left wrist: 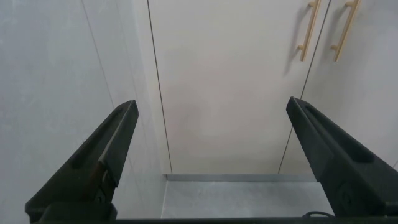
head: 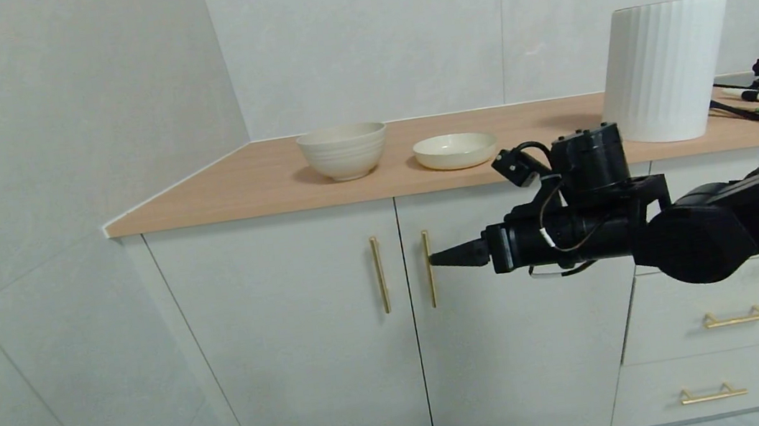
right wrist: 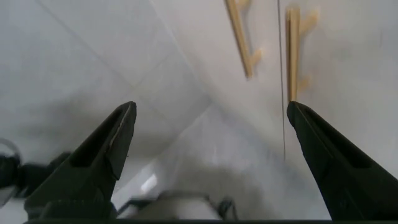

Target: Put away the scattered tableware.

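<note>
The right gripper [head: 439, 258], spread wide and empty, hung mid-frame beside a cabinet handle [head: 428, 268]. The bowl [head: 344, 151] and dish [head: 455, 150] sat above it on the counter [head: 238, 183].

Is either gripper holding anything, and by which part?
Nothing is held. The left gripper and right gripper are both open and empty; the right one sits by a cabinet door handle, not closed on it.

This looks like a kitchen, probably a home one: a wooden counter [head: 259, 177] against a tiled wall [head: 365, 34], pale cabinet doors [head: 294, 339] and drawers [head: 711, 317] with brass handles [head: 379, 274], a bowl [head: 344, 151] and shallow dish [head: 455, 150] set out.
</note>
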Motion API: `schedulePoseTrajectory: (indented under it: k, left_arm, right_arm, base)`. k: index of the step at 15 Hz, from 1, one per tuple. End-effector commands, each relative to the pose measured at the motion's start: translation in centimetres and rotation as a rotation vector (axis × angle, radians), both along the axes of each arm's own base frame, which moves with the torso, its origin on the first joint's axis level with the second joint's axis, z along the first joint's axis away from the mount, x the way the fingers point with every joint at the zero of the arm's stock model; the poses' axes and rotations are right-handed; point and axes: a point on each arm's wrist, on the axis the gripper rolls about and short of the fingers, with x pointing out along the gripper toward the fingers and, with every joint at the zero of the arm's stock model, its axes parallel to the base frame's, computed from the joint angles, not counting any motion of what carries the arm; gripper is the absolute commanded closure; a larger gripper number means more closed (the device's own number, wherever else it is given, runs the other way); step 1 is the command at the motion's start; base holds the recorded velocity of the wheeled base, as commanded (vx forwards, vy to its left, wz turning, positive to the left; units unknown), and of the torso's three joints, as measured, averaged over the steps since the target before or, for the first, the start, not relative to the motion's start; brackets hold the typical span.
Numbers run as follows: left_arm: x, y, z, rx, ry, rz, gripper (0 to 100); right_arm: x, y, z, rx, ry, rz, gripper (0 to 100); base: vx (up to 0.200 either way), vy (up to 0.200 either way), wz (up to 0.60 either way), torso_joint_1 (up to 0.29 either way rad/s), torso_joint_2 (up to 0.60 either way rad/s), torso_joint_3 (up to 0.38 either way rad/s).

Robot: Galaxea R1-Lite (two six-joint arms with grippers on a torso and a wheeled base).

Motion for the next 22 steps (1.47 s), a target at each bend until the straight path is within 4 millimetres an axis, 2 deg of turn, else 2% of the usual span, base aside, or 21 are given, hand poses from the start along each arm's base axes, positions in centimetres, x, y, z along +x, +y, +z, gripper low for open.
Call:
schedulePoseTrajectory:
  k: [1, 5, 10, 18, 22]
  left_arm:
    - [0.0, 0.0, 0.0, 0.0, 0.0, 0.0, 0]
    - [0.0, 0.0, 0.0, 0.0, 0.0, 0.0, 0]
    - [0.0, 0.0, 0.0, 0.0, 0.0, 0.0, 0]
    - [0.0, 0.0, 0.0, 0.0, 0.0, 0.0, 0]
    - [0.0, 0.0, 0.0, 0.0, 0.0, 0.0, 0]
  right_arm:
    - [2.0, 1.1, -3.3, -0.003, 0.026, -0.007, 0]
    - [3.9, 2.2, -5.4, 0.072, 0.017, -0.029, 0]
    - [4.6, 2.6, -6.8, 0.068, 0.039, -0.032, 0]
    - [6.5, 3.6, -8.4, 0.118, 0.021, -0.084, 0]
    - [6.1, 4.8, -8.5, 0.153, 0.037, -0.07, 0]
  base:
    - [0.0, 0.0, 0.0, 0.0, 0.0, 0.0]
    - [0.0, 0.0, 0.0, 0.0, 0.0, 0.0]
    - [0.0, 0.0, 0.0, 0.0, 0.0, 0.0]
    - [0.0, 0.0, 0.0, 0.0, 0.0, 0.0]
    - [0.0, 0.0, 0.0, 0.0, 0.0, 0.0]
